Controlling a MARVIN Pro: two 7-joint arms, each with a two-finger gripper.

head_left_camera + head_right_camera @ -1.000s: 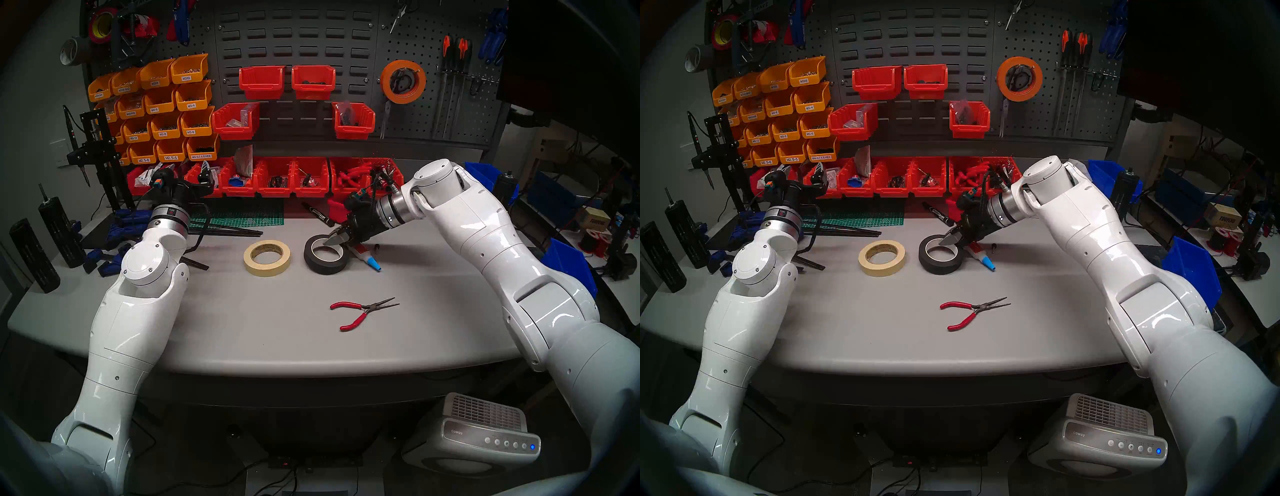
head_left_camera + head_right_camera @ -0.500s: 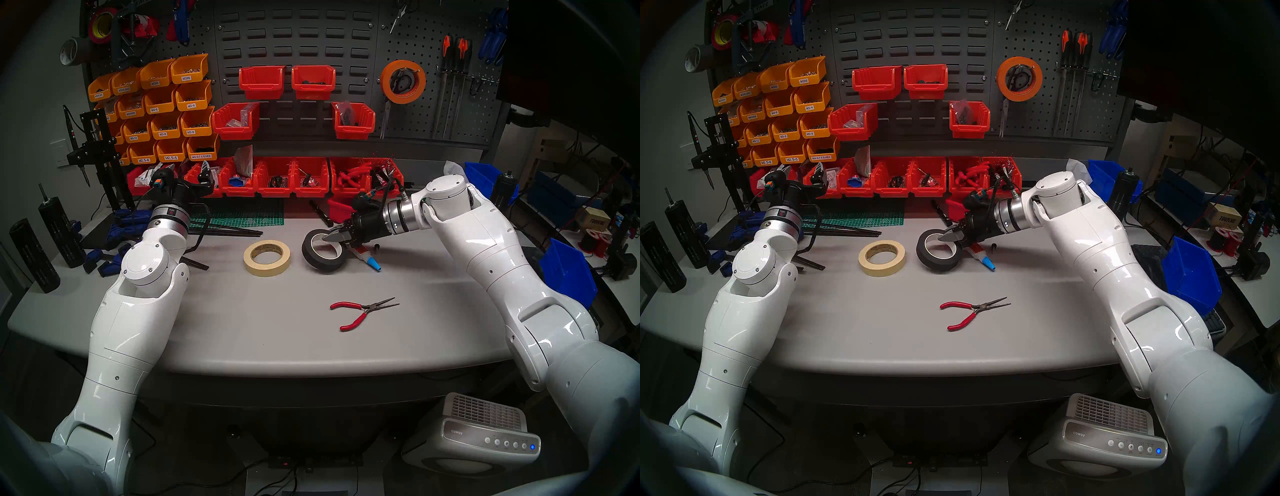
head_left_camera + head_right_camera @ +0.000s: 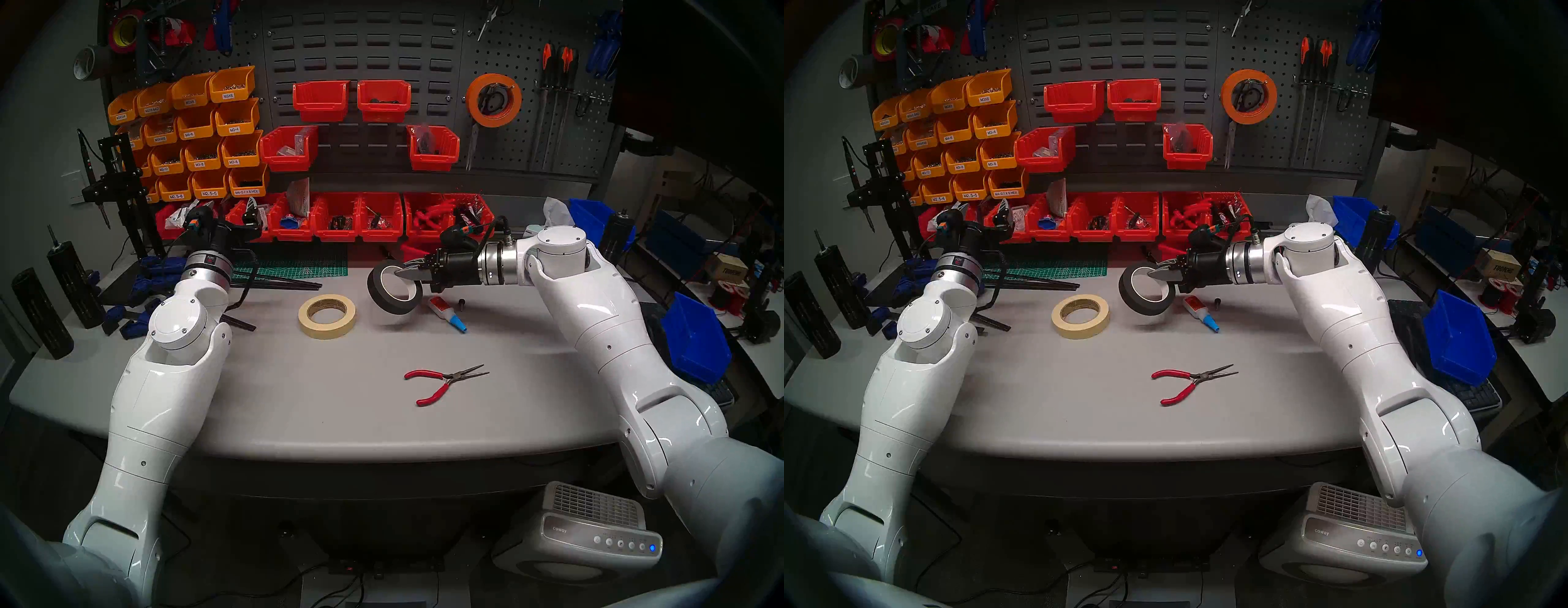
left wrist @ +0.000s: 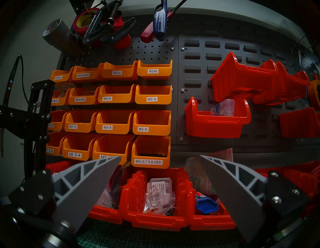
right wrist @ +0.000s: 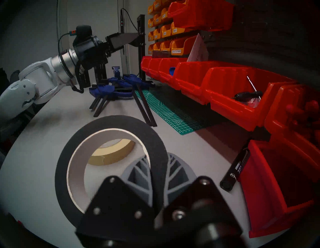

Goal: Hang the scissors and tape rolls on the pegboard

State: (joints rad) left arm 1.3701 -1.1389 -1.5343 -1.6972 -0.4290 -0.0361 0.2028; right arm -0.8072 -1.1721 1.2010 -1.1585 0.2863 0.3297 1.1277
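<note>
Right pincer (image 3: 409,274) is clamped on the wall of our black tape roll with the white core (image 3: 392,288), one grey finger (image 5: 138,175) inside the core, the other outside. Half a second ago the roll was only tipped up with its low edge on the grey worktop (image 3: 297,403); now we have it fully off the surface, hanging tilted over the rear centre-right of the worktop, and the wrist has levelled out. So the pick is done and the carry to the dark grey perforated pegboard (image 3: 526,140) comes next.

Left pincer (image 4: 160,176) sits released and empty, parked in front of the red bins.

The wide orange tape roll (image 3: 493,99) already hangs on the pegboard. Purple-handled scissors (image 3: 472,144): silver blades show just below the orange roll, handles apparently behind it, so we count them as hung. The cream masking tape roll (image 3: 326,316) lies flat at rear centre of the worktop, just left of the lifted roll.

Risk as we see it: the grip is on one wall only, so the roll may swing.
</note>
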